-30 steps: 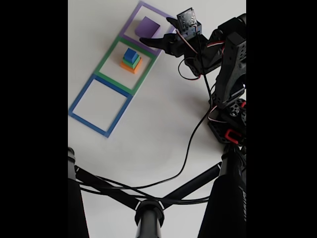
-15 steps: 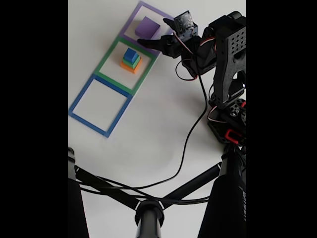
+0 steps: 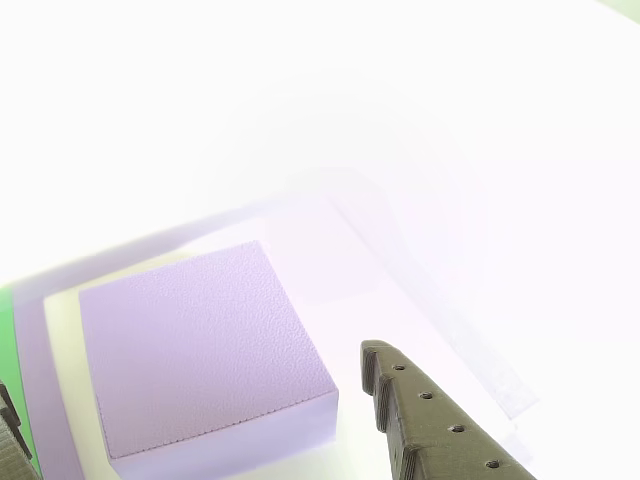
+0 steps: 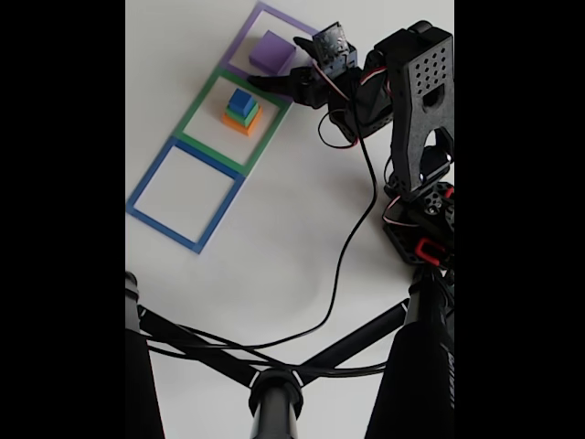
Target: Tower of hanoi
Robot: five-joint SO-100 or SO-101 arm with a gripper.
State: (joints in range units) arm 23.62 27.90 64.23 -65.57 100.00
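White tabletop, no legible writing; spread, empty fingers flank the purple cube.

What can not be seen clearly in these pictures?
- Purple cube: its lower edge is cut off by the frame in the other view.
- Table: overexposed there.
- Stack: small in the fixed view.
- Fingers: any contact with the cube is unclear.

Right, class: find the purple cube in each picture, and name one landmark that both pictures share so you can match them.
Other view: the purple cube lies large at lower left, close to the camera, one pincer finger at lower right.
Fixed view: the purple cube sits at the top, inside the purple square outline, left of the pincer.
Shared landmark: the purple square outline, seen pale around the cube.
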